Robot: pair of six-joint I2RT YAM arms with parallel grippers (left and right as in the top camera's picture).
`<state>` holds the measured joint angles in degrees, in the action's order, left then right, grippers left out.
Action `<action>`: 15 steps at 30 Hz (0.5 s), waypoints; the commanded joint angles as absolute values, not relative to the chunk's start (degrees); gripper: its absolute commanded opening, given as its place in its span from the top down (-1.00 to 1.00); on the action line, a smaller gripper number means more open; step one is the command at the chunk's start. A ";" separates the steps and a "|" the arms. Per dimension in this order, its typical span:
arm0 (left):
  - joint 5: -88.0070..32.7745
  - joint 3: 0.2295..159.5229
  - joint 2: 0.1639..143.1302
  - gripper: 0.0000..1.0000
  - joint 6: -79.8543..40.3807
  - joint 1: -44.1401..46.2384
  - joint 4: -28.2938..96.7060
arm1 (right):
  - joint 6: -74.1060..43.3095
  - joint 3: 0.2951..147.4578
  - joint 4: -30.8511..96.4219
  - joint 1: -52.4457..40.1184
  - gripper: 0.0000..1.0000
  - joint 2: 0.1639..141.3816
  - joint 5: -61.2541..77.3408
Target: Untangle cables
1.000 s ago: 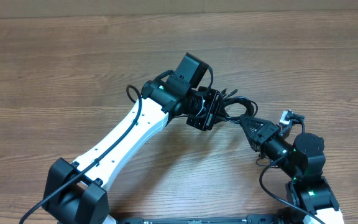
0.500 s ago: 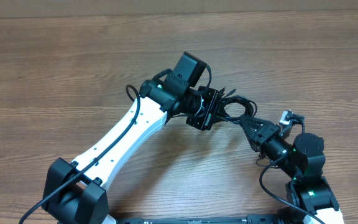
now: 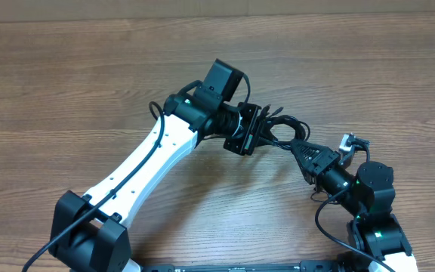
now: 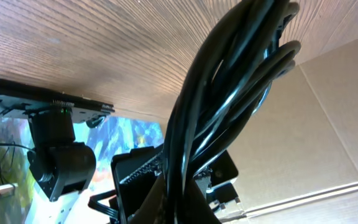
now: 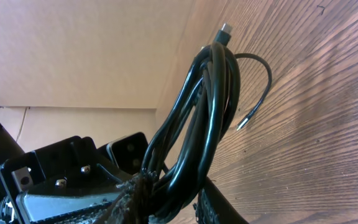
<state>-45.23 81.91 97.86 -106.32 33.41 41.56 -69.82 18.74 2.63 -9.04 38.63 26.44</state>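
Both the left fingers (image 3: 249,132) and the right fingers (image 3: 300,148) look clamped onto the same black cables (image 3: 282,127) bunched between them, so I'd guess it's the pull-apart step and next needs a gentle spread.

White left arm (image 3: 138,162), black joints (image 3: 195,109), black wire (image 3: 154,113) alongside, right arm (image 3: 365,189) seemingly black, green-lit.
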 commanded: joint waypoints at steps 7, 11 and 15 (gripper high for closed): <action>-49.63 83.18 96.64 0.91 -105.41 32.58 40.51 | -68.49 19.55 5.72 -9.37 0.53 38.79 26.61; -49.60 83.18 96.64 0.91 -105.41 32.58 40.45 | -68.51 19.55 5.93 -9.37 0.53 38.79 26.61; -49.54 83.18 96.64 0.91 -105.41 32.51 40.42 | -68.51 19.55 5.93 -9.37 0.53 38.79 26.63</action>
